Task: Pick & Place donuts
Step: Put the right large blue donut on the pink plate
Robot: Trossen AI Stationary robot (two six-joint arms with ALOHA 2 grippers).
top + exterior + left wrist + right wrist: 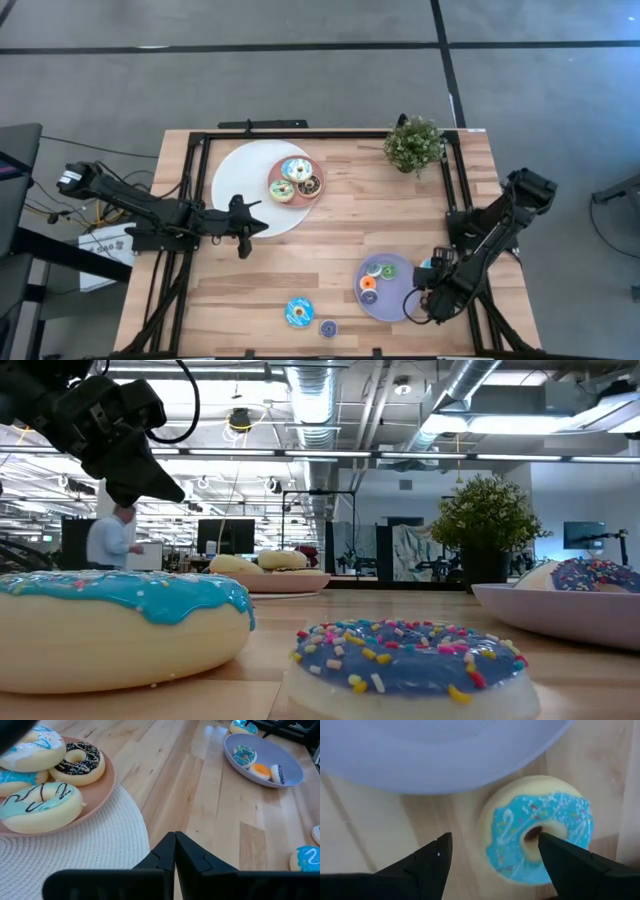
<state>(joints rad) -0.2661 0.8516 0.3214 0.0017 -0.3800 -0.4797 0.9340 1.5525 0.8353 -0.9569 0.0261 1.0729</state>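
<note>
Blue-iced donut flat, hole upward, beneath open right hand.

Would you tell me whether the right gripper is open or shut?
Open: the right gripper has its fingers spread above a blue-iced donut, not touching.

Two dark, matt black arms are seen from above, one at each side of the wooden table. The left arm is built of slim, boxy segments joined by rounded joints, with a small white marking on the joint farthest from the table and thin dark cables trailing off it. The right arm is made of thicker, rounded black links. The left gripper is formed of two flat black fingers with angular, stepped profiles, mounted on a broad black bar. The right gripper is shown as two wedge-shaped black fingers, each tapering to a blunt point, with smooth, unmarked faces.
</note>
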